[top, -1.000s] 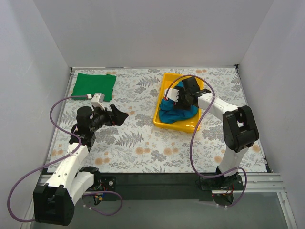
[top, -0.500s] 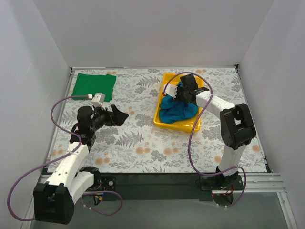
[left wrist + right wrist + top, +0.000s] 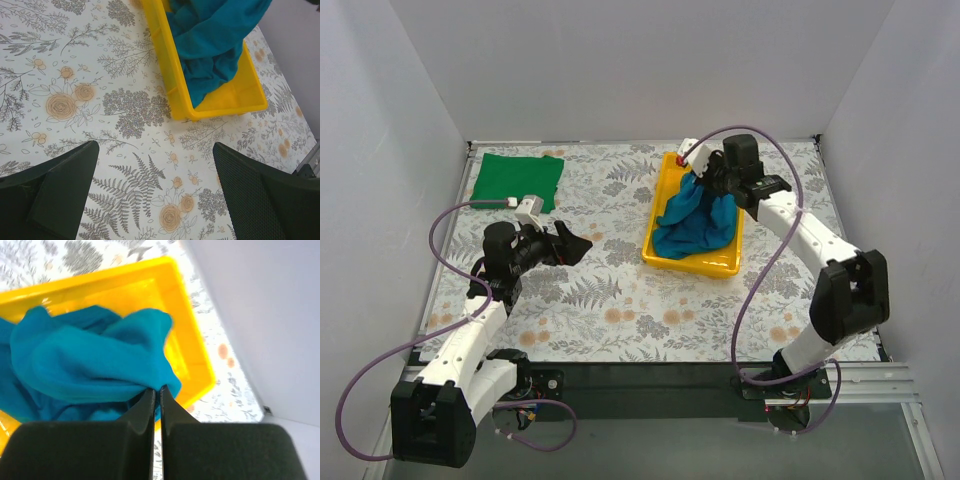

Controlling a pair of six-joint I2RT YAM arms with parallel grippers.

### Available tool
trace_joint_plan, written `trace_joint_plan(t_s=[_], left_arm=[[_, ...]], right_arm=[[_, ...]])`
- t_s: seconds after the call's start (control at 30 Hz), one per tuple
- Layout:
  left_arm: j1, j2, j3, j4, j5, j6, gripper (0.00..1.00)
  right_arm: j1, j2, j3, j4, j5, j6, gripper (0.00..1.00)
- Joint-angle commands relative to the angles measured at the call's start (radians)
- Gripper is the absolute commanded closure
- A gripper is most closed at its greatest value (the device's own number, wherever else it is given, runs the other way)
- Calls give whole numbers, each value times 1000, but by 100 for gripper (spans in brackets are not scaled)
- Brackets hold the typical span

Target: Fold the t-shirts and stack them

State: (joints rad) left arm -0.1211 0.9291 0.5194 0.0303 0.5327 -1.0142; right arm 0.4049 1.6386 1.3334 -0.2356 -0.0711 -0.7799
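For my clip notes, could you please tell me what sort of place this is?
Probably a lab test booth: plain white walls enclose a floral table, with a left arm and right arm bolted at its edge.

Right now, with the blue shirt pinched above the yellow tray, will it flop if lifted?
Probably floppy: the blue shirt hangs in folds from the right gripper. Likely light: one small pinch holds its top up. Its lower end may drag on the tray.
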Motion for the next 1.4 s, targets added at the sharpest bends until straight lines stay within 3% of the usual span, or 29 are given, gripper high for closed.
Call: trace_joint_plan(t_s=[0.0, 0.17, 0.47, 0.67, 0.93, 1.17, 1.37], left_arm=[[-8, 2, 31, 8, 18, 9, 2], [-11, 0, 31, 8, 20, 8, 2], [-20, 2, 30, 7, 21, 8, 2], [-23, -1, 30, 5, 20, 8, 2], [-31, -9, 30, 3, 21, 8, 2], [-34, -15, 30, 3, 23, 8, 2], [-37, -15, 31, 3, 26, 8, 2]], right_arm=[[-11, -173, 43, 39, -22, 116, 99], [-35, -299, 33, 21, 8, 157, 99], [-204, -477, 76, -74, -59, 225, 99], [-308, -592, 56, -116, -16, 235, 99], [-432, -642, 67, -120, 40, 300, 99], [-460, -640, 69, -117, 67, 303, 99], [-483, -628, 150, -108, 185, 295, 99]])
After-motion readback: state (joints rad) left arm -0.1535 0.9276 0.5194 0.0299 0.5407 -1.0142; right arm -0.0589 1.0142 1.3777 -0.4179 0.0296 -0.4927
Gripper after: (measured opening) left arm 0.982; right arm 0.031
